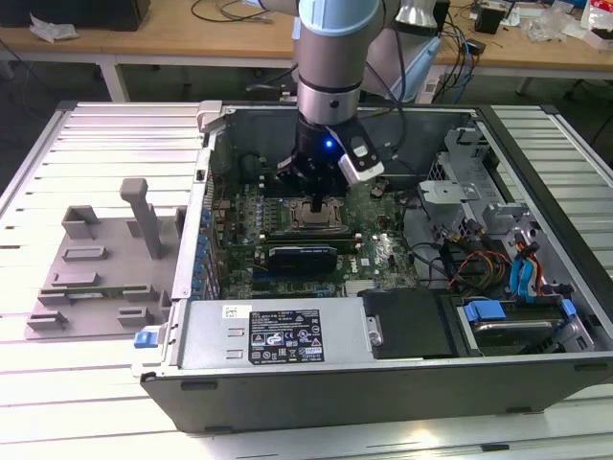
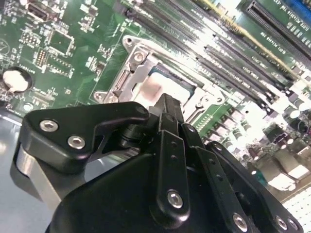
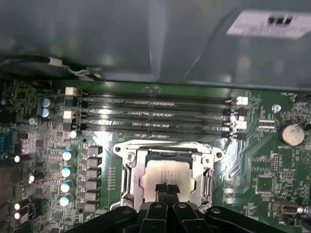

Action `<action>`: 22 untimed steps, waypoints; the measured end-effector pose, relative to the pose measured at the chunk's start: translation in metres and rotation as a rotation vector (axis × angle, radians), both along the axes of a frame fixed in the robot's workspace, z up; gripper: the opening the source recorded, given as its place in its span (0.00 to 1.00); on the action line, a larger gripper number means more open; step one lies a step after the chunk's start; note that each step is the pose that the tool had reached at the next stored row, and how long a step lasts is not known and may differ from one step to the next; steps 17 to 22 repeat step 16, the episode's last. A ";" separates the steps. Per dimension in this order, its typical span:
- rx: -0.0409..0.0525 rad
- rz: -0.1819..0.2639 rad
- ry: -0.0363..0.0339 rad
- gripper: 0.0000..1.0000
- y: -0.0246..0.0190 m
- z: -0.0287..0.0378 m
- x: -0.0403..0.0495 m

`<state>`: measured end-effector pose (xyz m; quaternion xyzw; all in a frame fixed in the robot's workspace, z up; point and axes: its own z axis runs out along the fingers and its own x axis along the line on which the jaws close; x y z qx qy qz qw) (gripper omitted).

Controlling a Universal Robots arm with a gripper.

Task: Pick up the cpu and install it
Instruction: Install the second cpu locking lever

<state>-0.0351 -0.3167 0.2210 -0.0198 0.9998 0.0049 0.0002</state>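
Observation:
The cpu, a silvery square chip with a thin green rim, lies flat inside the open metal-framed socket on the green motherboard. My gripper is shut, its two black fingertips pressed together with nothing between them, right over the middle of the chip's near half. Whether the tips touch the plate I cannot tell. In the second wrist view the gripper covers part of the cpu in the socket. In the exterior view the gripper reaches down into the open computer case over the socket.
Memory slots run along one side of the socket, with capacitors on another. A long black expansion card lies just in front of the socket. Cables and drive bays fill the exterior view's right. A grey fixture sits outside the case.

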 end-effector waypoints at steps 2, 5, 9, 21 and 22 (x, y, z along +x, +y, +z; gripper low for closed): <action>-0.0091 0.000 -0.0001 0.11 0.0019 0.0078 0.0000; -0.0123 0.000 -0.0001 0.11 0.0028 0.0266 0.0001; -0.0128 0.000 0.0000 0.11 0.0030 0.0419 0.0000; -0.0128 0.000 0.0000 0.11 0.0030 0.0445 0.0000; -0.0128 0.000 0.0000 0.11 0.0030 0.0445 0.0000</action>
